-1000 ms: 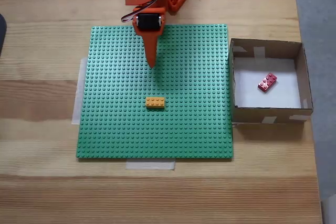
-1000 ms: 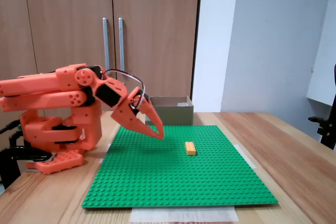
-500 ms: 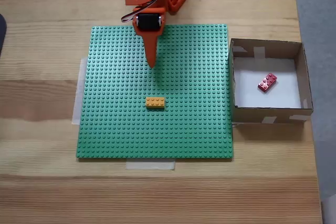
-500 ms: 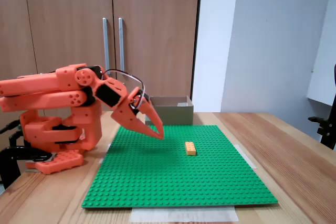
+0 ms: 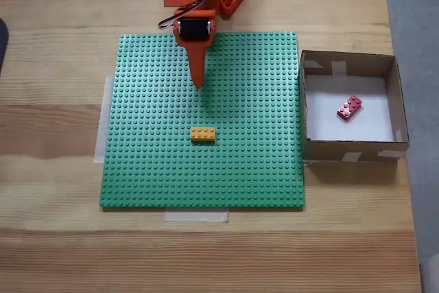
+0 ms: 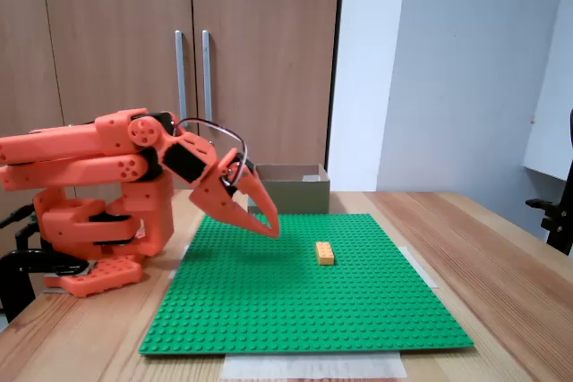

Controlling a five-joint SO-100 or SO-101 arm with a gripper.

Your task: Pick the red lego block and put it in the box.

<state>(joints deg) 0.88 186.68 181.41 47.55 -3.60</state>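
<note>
The red lego block lies tilted on the white floor of the brown cardboard box, which stands off the right edge of the green baseplate in a fixed view from above. From the side, the box sits behind the plate and hides the block. My orange gripper hangs shut over the plate's upper middle, tips pointing down, holding nothing. In a fixed view from the side, the gripper hovers just above the studs, far from the box.
A yellow-orange brick sits near the middle of the green studded baseplate, below the gripper tips; it shows as well from the side. The arm's orange base stands at the plate's far edge. Wooden table surrounds the plate.
</note>
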